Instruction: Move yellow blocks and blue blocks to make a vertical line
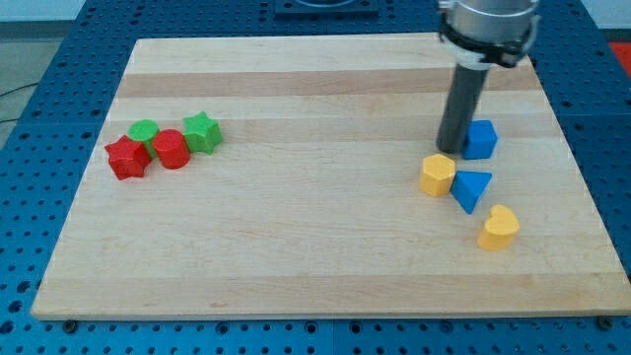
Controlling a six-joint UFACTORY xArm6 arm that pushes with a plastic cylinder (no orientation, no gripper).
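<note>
Wooden counter [325, 256], pale planks, resting on a blue perforated base [30, 118]. No bins, trays or other containers on it; every block sits directly on the bare wood.

Arm carries no fingers, so nothing to report as released or clenched: just a dark rod descending from the grey wrist at the far right. My tip [453, 151] is down at the wood, touching or just beside the left face of the blue cube [481, 139]; contact cannot be confirmed. The rod hides part of that cube's left edge.

Task blocks, all at the right side:
- Blue cube, farthest of the four, right of my tip.
- Yellow hexagonal block [437, 175], just nearer than my tip and slightly left of it.
- Blue triangular block [470, 188], immediately right of the yellow hexagonal block, touching it or nearly so, its point aimed toward the near edge.
- Yellow heart-shaped block [499, 228], nearest of the four and farthest right, a small gap from the blue triangular block.

Together they form a loose diagonal scatter, running from far to near with a drift rightward, not a straight line.

Other blocks, well apart at the left side, in a tight cluster: red star block [126, 158] leftmost, green round block [145, 131] behind it, red round block [171, 149] in the middle, green star block [202, 132] rightmost. Neighbours in this cluster appear to touch.
</note>
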